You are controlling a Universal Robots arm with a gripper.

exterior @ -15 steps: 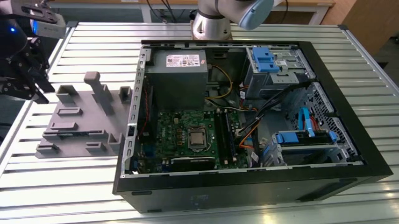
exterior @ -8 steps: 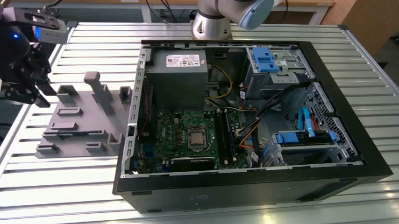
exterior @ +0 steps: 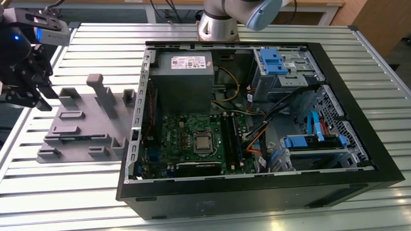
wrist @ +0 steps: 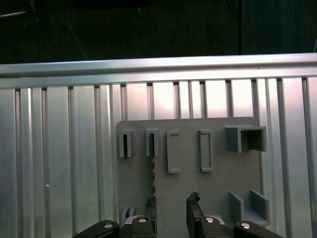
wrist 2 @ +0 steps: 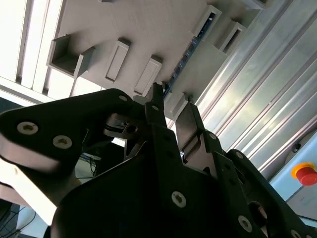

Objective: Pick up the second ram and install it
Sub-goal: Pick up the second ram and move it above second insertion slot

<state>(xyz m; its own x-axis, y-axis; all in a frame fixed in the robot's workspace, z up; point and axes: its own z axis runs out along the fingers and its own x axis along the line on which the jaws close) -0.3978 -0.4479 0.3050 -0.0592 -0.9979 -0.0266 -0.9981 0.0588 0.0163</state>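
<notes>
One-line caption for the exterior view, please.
Gripper hovers above the grey fixture, to the exterior view's left of the open computer case.

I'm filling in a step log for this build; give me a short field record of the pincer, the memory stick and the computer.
pincer: open, empty, above the grey plastic fixture block
ram: thin blue-green memory stick, edge-on in a fixture slot, not grasped
computer: open black computer case beside the fixture, on the slatted metal table
stage: stick not yet picked up
</notes>
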